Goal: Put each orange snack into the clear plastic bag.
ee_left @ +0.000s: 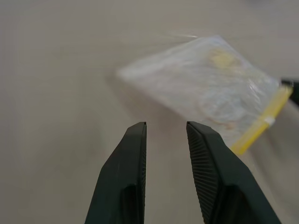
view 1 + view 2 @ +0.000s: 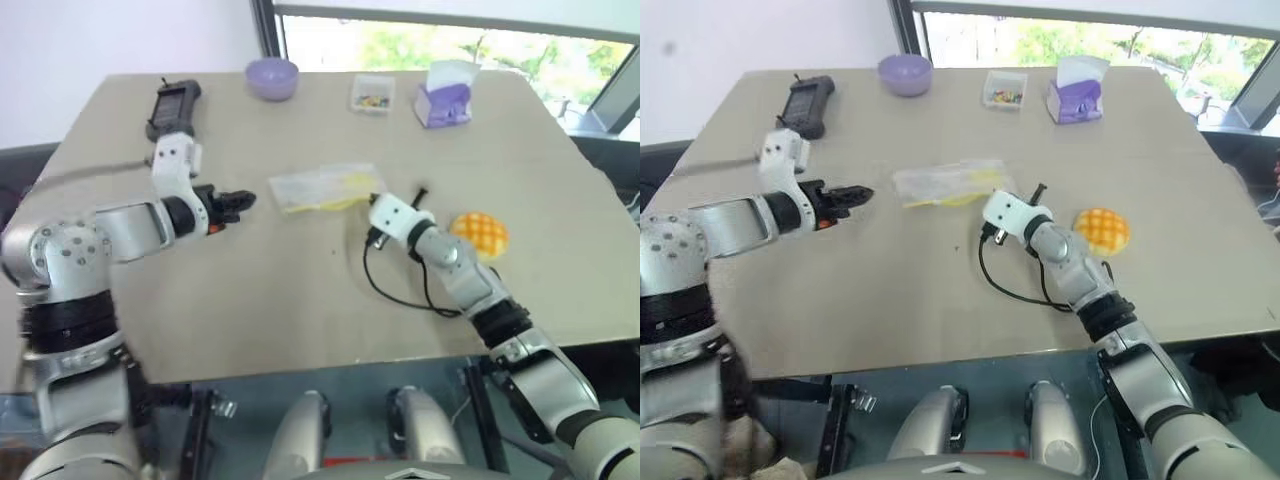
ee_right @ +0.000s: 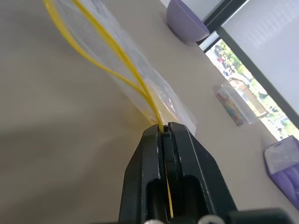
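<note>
The orange snack, a round bun with a criss-cross top, lies on the table just to the right of my right wrist. Flat at mid-table is the clear plastic bag, its yellow strip along the near edge. My right gripper is shut on that strip, which runs in between the closed fingertips. My left gripper hovers left of the bag, apart from it. It is open, and its fingers have nothing between them.
Along the far edge stand a purple bowl, a small clear box of colourful bits and a purple-and-white tissue pack. A black handheld device lies at the far left. A black cable loops under my right wrist.
</note>
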Tool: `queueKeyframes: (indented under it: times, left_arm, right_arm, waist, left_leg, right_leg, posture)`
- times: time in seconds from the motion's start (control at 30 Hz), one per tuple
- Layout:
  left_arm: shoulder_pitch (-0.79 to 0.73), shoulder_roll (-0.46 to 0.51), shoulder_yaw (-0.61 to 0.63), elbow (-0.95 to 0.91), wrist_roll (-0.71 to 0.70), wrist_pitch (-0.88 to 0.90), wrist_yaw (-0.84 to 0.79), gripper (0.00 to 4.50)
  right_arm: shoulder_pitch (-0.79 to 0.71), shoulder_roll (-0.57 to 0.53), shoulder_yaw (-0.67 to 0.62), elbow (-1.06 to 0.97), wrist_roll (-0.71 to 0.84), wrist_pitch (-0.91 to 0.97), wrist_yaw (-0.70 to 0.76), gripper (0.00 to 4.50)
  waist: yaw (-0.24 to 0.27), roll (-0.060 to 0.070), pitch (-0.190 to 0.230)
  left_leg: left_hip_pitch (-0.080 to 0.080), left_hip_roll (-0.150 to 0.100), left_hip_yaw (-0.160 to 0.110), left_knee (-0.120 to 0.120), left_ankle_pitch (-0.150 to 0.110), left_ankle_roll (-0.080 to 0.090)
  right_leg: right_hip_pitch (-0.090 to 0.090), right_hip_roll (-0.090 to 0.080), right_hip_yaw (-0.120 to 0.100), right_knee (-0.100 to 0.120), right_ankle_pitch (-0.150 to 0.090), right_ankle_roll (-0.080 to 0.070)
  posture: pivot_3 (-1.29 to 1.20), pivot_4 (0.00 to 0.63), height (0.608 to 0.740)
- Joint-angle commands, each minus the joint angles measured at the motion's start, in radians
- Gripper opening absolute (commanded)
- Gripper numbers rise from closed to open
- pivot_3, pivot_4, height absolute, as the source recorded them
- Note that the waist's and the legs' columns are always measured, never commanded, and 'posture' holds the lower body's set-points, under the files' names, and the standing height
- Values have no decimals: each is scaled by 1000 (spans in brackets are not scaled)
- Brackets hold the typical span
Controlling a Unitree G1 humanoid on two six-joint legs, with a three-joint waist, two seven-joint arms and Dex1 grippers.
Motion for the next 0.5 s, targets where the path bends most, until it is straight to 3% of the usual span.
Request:
queueKeyframes:
  times: [0.03, 0.23, 0.5]
  left_arm:
    - [61, 66, -143, -113, 232, -325, -200, 1482]
    - [138, 64, -242, -147, 434, -477, -256, 1482]
    - [119, 2, -262, -133, 570, -481, -251, 1482]
  right_arm:
    - [-28, 5, -15, -70, 32, 13, 45, 0]
    - [-32, 11, -18, -108, 44, 46, 87, 0]
    - [-24, 7, -17, -147, 48, 66, 108, 0]
  waist:
    - [2, 0, 0]
    - [-1, 1, 0]
    - [-3, 1, 1]
  left_leg:
    - [0, 0, 0, 0, 0, 0]
    - [0, 3, 2, 0, -3, 5]
    - [0, 5, 3, 2, -3, 5]
  right_leg:
    - [0, 0, 0, -1, 0, 0]
    - [-1, 2, 1, 0, -2, -3]
    - [-1, 5, 0, 1, -1, 0]
  posture:
    - [0, 150, 740]
    - [0, 150, 740]
    - [0, 150, 740]
